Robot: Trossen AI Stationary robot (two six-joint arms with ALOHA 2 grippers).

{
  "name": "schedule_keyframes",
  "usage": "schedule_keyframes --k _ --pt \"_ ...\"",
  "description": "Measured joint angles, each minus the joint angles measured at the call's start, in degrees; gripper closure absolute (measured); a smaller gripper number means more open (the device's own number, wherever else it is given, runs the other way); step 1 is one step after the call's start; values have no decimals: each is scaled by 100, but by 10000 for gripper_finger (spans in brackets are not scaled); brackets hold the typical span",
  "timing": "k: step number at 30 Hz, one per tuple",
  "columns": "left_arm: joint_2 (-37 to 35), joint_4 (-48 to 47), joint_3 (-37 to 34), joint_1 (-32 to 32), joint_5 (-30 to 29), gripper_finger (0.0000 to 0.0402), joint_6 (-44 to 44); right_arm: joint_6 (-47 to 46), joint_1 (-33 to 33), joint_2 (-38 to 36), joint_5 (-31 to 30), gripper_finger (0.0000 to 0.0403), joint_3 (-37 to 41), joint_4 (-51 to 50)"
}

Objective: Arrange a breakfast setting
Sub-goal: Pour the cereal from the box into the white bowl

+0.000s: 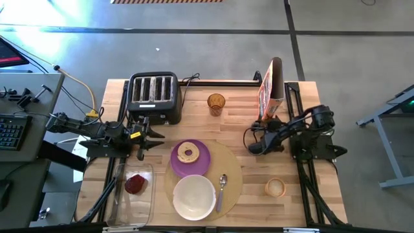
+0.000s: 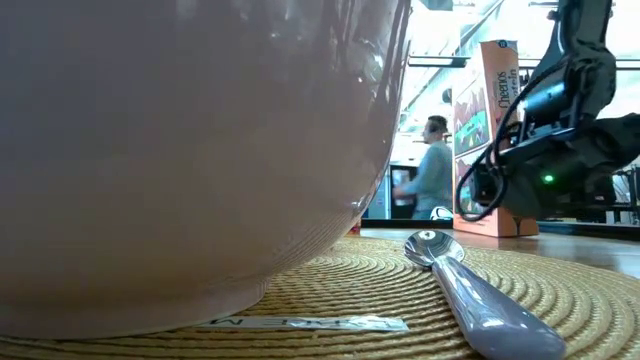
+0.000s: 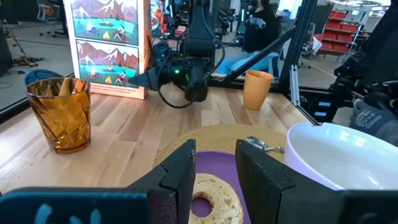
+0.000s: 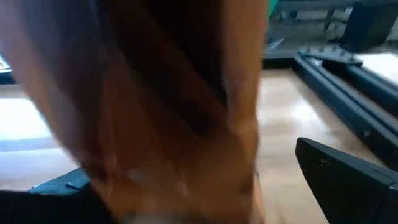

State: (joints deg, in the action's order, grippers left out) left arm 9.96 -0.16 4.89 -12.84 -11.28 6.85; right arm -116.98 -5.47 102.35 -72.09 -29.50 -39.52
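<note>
A pale wooden table (image 1: 194, 110) carries the round tan placemat (image 1: 229, 169). Nearest the front edge sits the white bowl (image 1: 193, 196), the metal spoon (image 1: 221, 189) just beside it on the mat. Behind, the bagel (image 1: 188, 153) rests on the purple plate (image 1: 191, 159). The left gripper (image 1: 150, 138) hovers beside that plate, fingers spread with nothing between them. Farther right, the right gripper (image 1: 257, 147) (fingers wide open) hangs near the cereal box (image 1: 272, 90). The toaster (image 1: 154, 96) stands at the back.
</note>
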Motion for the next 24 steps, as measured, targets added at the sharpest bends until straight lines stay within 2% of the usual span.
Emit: schedule_keyframes --k 6,15,18,24 --pt "-1 0 0 1 -1 298 1 485 354 0 -355 6 -2 220" --pt "-2 0 1 1 -1 298 1 797 684 0 -379 12 -2 450" --pt "-2 2 0 2 -1 298 0 797 779 0 -374 32 -3 451" --pt "0 0 0 0 0 298 0 797 861 0 -363 99 -3 467"
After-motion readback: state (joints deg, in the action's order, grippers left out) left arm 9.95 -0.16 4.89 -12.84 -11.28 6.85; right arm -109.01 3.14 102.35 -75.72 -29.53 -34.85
